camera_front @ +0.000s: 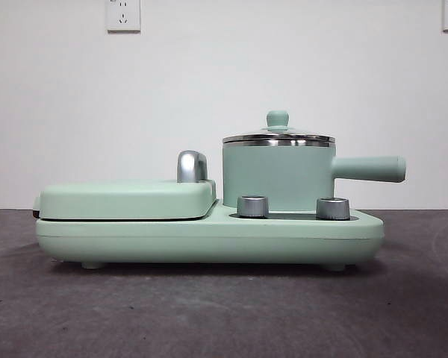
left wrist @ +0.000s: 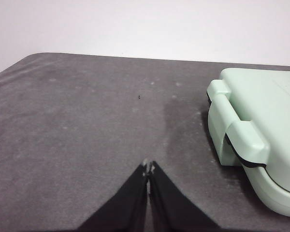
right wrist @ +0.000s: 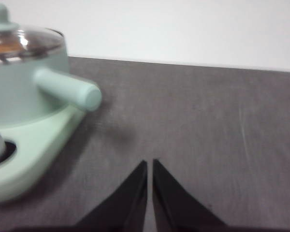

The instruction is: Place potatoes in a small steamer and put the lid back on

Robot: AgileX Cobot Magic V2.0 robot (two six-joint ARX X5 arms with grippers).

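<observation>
The small steamer [camera_front: 278,177], a mint-green pot with a straight side handle [camera_front: 369,168], stands on the right side of the mint-green cooker base [camera_front: 209,239]. The glass lid [camera_front: 278,138] with its green ball knob sits on the pot. In the right wrist view the pot [right wrist: 19,92] and lid [right wrist: 26,42] show, with something orange-brown, the potatoes [right wrist: 5,47], dimly visible through the glass. My right gripper [right wrist: 150,163] is shut and empty over the table beside the pot's handle. My left gripper [left wrist: 148,166] is shut and empty over the table beside the griddle [left wrist: 261,140].
A flat mint-green griddle [camera_front: 127,200] with a chrome handle [camera_front: 192,165] fills the cooker's left half. Two silver dials [camera_front: 252,206] sit on the front of the base. Grey table surface lies on both sides of the cooker. A white wall is behind.
</observation>
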